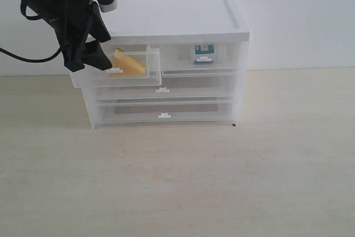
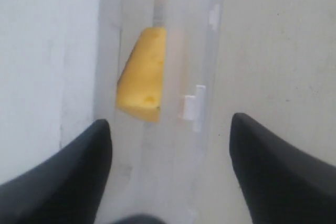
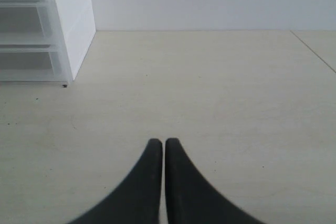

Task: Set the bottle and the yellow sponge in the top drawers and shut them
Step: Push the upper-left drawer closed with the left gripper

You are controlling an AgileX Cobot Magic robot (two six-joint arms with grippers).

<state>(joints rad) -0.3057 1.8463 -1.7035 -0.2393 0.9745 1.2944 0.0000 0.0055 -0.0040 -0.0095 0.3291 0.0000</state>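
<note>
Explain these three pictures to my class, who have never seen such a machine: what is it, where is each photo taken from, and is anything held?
This is a robot with two arms, each ending in a two-fingered end effector. One picture looks at the whole scene from off the arms; the other two come from cameras on the wrists.

On the pale table stands a clear plastic cabinet with a white top. Its top left drawer is pulled out, with the yellow sponge lying inside. The top right drawer is pushed in, with the bottle behind its front.

The left end effector hangs open above the open drawer, holding nothing. The right end effector is shut and empty, over bare table beside the cabinet.
</note>
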